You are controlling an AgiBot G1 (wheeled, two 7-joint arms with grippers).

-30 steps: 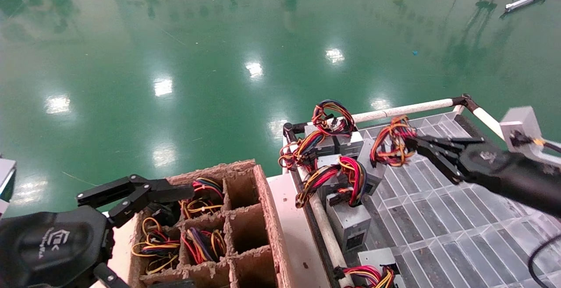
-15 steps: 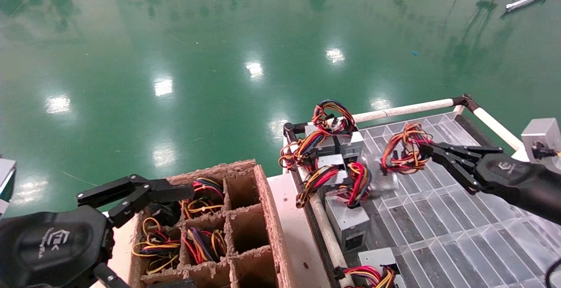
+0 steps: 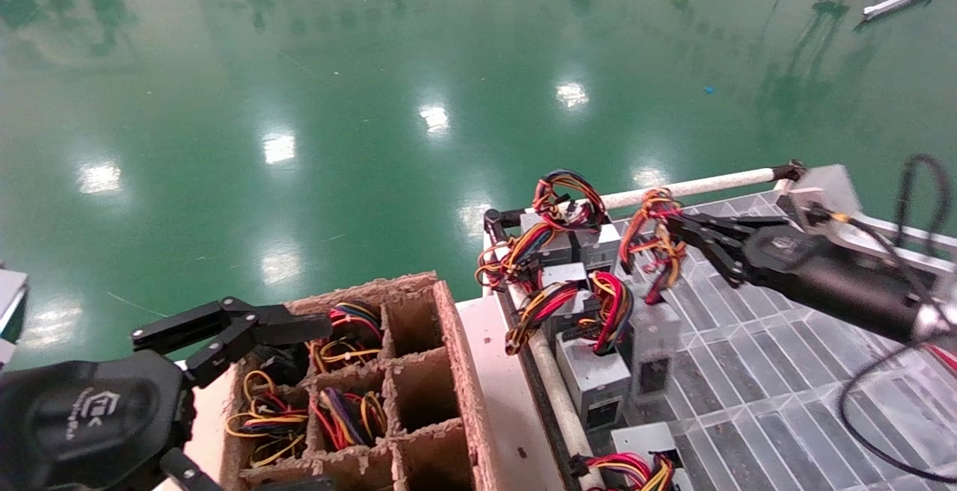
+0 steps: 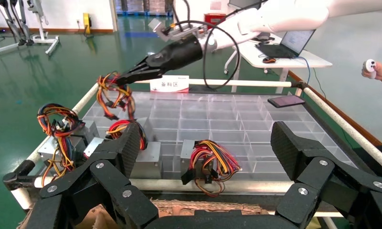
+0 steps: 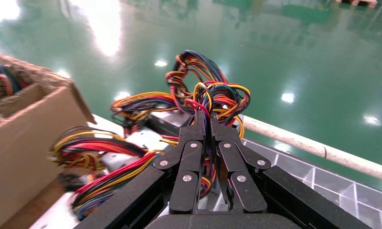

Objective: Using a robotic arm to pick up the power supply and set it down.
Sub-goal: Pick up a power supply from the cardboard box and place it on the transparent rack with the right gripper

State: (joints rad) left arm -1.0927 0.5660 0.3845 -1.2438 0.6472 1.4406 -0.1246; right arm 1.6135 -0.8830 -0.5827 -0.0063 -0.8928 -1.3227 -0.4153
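Head view: right gripper reaches in over the far part of the clear gridded tray, jaws pressed together, pinching the orange-yellow-red wire bundle of the power supply. Silver-grey box hangs below the bundle, tilted, near the tray's left edge just beside the other power supplies clustered at the far left corner; whether its lower end touches the tray, cannot tell. Right wrist view confirms the pinch: fingers meet on the wires, loops fanning out past the tips. Left wrist view shows the same arm from across the tray, right gripper holding the bundle aloft above the grid, white rail behind it. Another supply with a looped bundle lies at the tray's near edge. Left gripper hovers low over the brown cardboard divider box, jaws spread, holding nothing; box cells beneath it carry coiled wires. Green glossy floor beyond.
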